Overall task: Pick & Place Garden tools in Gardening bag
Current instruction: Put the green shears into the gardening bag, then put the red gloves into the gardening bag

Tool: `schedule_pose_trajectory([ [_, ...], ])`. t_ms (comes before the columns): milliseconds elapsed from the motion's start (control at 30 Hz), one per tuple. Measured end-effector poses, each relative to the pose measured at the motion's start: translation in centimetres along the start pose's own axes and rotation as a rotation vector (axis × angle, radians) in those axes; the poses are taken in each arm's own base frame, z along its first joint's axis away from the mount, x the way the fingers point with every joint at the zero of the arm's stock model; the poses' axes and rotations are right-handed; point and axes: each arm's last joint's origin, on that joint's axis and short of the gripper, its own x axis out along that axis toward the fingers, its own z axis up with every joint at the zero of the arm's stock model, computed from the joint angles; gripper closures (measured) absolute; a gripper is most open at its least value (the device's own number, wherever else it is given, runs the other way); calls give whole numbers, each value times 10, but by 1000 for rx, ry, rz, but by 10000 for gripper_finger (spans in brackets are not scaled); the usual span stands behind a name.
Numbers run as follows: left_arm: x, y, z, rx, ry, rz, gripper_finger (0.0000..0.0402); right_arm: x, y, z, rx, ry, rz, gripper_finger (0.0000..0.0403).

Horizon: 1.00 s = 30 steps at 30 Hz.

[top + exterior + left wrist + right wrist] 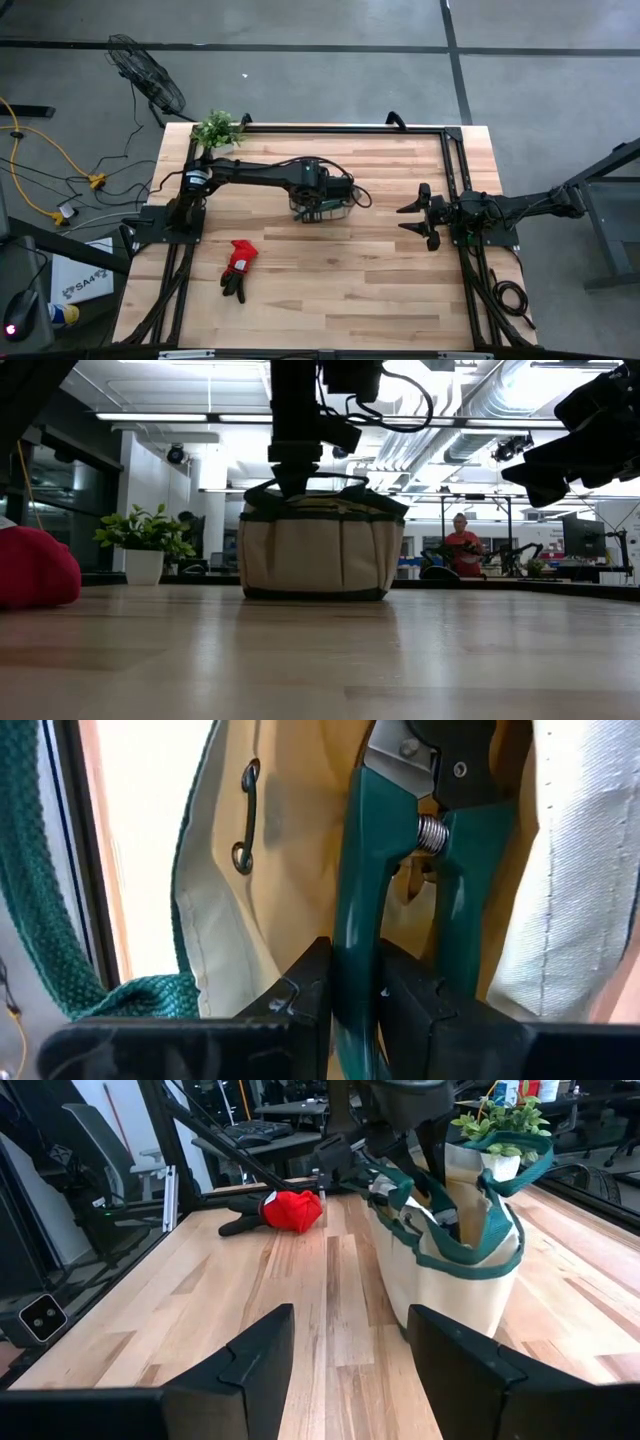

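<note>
Overhead, a concrete floor [330, 85] surrounds the light wooden bench [330, 280], with a round floor fan [146, 76] and yellow cables [45, 150] lying off its left side. A small potted plant [218, 131] stands at the bench's far left corner, just inside the black frame [320, 128] that borders the planks. Nearer the front left, the red-and-black glove pair [237, 267] lies flat on the wood, well apart from everything else. Toward the middle, the left arm reaches across to the gardening bag [320, 205], which stands upright on the bench. The left tool [352, 1000] sits inside the bag's mouth, its fingers clamped on one dark green handle of a pair of pruning shears [420, 850], whose spring and pivot show between the tan fabric walls. At the right edge the right arm waits, its right tool [415, 216] hanging above the wood with its fingers partly open, pointed toward the bag. Level across the bench, a bright workshop shows behind, with ceiling lights [170, 417], ducts [490, 410] and a person in red [462, 545] at a distant desk.
</note>
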Motion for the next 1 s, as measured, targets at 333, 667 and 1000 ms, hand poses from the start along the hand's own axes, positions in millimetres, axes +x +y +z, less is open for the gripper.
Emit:
schedule_pose_trajectory([
  [333,0,-1,0,42,0,-19,348,0,0,0,0,0,0,214],
  [667,0,-1,0,38,-3,-14,340,0,0,0,0,0,0,214],
  [1000,0,-1,0,36,1,8,266,0,0,0,0,0,0,214],
])
